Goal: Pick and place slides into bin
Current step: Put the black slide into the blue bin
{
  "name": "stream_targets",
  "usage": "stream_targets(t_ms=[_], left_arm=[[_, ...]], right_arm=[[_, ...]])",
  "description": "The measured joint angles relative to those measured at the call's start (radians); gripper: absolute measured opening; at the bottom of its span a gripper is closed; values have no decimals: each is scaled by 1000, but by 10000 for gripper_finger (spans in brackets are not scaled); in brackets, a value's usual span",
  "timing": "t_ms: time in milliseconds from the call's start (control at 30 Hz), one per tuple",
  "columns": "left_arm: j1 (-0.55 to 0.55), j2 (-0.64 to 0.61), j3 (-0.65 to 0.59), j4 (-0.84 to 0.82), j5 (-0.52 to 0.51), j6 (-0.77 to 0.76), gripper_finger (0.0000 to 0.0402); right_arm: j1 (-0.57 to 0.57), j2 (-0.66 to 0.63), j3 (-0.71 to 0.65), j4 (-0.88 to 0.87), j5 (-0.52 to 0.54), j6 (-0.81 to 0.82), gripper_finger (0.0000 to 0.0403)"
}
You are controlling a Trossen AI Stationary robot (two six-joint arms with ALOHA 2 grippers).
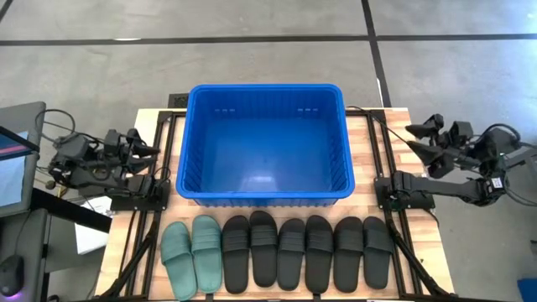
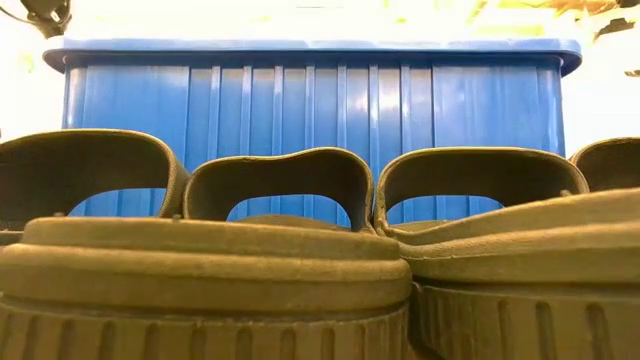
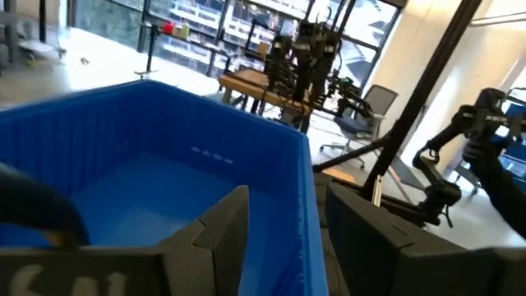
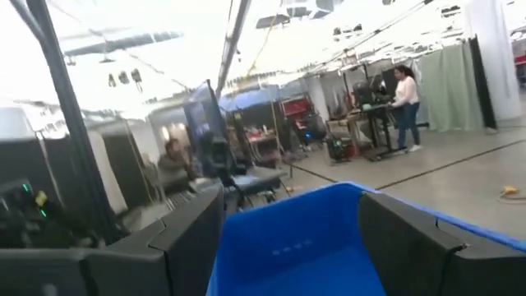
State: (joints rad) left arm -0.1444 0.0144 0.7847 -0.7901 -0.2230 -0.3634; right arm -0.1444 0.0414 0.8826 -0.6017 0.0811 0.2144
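Observation:
The blue bin (image 1: 264,143) stands in the middle of the table, and its inside shows only blue floor. Two sage green slides (image 1: 191,252) and several black slides (image 1: 306,252) lie side by side, soles down, in a row along the table's near edge. The low view shows the black slides (image 2: 270,200) up close, with the bin's wall (image 2: 310,100) behind them. My left gripper (image 3: 288,238) is open at the bin's left side (image 1: 149,151). My right gripper (image 4: 292,238) is open at the bin's right side (image 1: 419,138). Both are raised, well back from the slides.
Black frame rails (image 1: 159,226) run along the table's left and right sides beside the slides. A monitor and cables (image 1: 25,159) sit off the table's left edge. People (image 4: 404,107) and other workstations show in the room beyond.

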Motion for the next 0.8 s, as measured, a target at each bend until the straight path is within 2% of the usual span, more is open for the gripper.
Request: stream_targets(t_ms=[133, 233, 367, 467, 533, 633, 800], left_arm=[[0, 6, -94, 140, 18, -129, 150], [0, 8, -204, 340, 52, -281, 150], [0, 66, -335, 627, 148, -417, 150], [0, 179, -357, 795, 229, -433, 148], [0, 271, -324, 819, 276, -403, 143], [-1, 395, -225, 777, 323, -337, 134], [-51, 600, -2, 480, 319, -257, 122]], right_arm=[[0, 0, 0, 63, 29, 26, 265], [0, 11, -7, 104, 61, 39, 265], [0, 25, -7, 161, 244, 97, 265], [0, 32, -7, 175, 359, 213, 265], [1, 34, -7, 172, 405, 274, 265], [1, 36, -8, 167, 418, 323, 265], [1, 42, -23, 153, 387, 363, 265]])
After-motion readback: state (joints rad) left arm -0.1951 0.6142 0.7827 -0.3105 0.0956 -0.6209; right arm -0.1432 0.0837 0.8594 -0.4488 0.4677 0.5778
